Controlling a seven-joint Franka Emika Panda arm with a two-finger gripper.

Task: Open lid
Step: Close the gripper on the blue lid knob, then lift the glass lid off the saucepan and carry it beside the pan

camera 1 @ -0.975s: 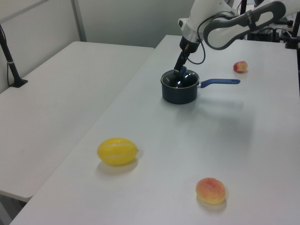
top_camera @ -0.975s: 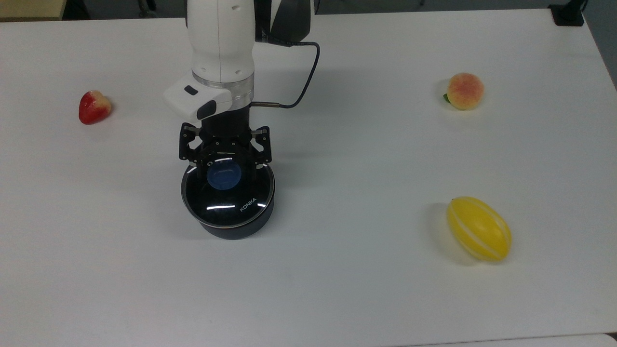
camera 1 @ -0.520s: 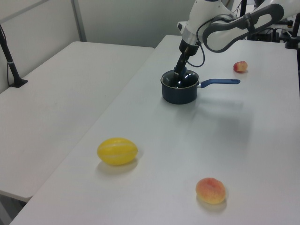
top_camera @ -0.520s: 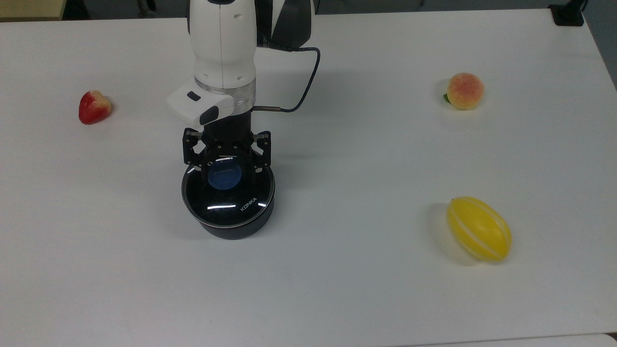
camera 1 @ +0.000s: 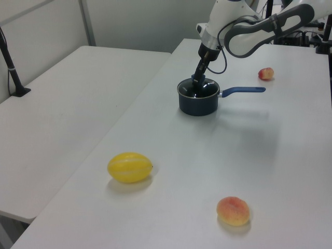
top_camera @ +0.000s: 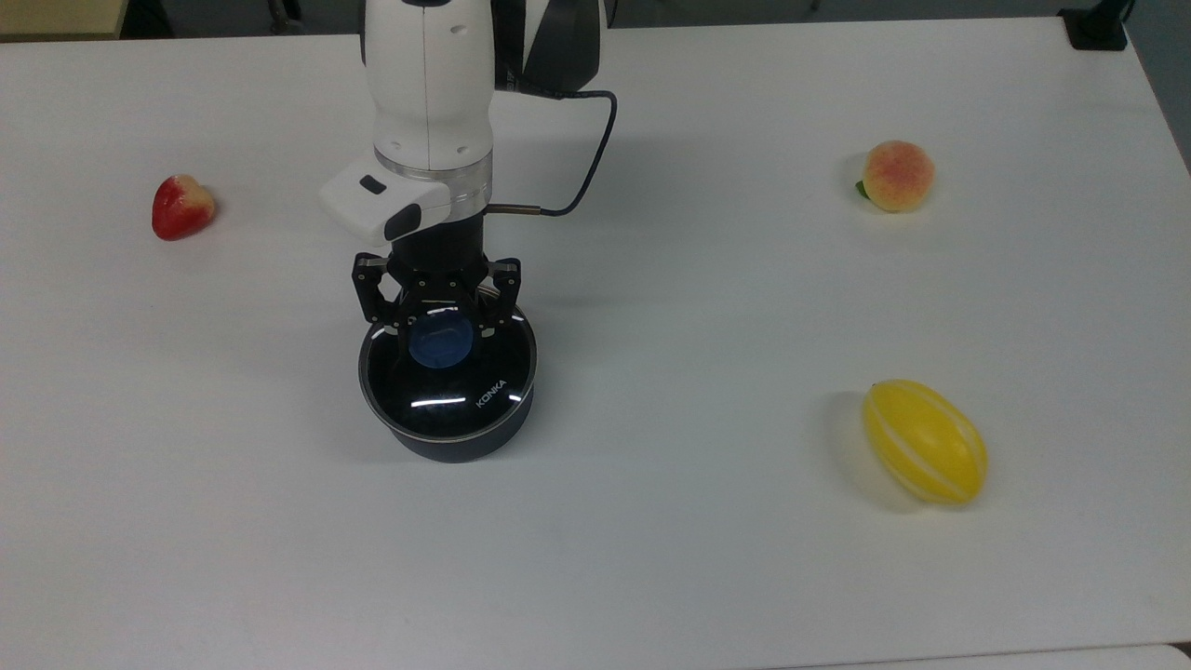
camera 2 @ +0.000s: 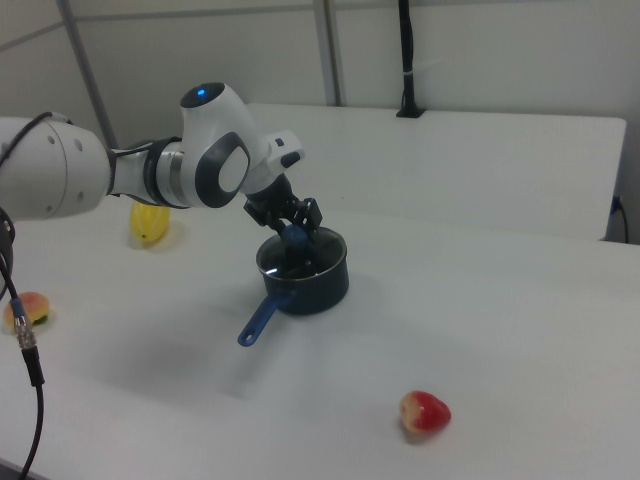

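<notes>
Gripper [top_camera: 439,321] at centre-left of top view, fingers closed around blue knob [top_camera: 441,342] of lid [top_camera: 448,377] (lid seated on saucepan [camera 1: 197,102]); strawberry [top_camera: 181,207] upper left.

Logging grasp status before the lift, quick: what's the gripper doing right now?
Gripper: shut on the blue knob of the lid, which sits on the saucepan.

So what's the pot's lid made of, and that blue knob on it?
The lid looks like clear glass: it is see-through to the dark saucepan, and shiny streaks of light sit on it. A thin silvery rim suggests metal. The blue knob is matte and evenly coloured, probably plastic, though I can't be sure. The gripper is at the knob.
</notes>
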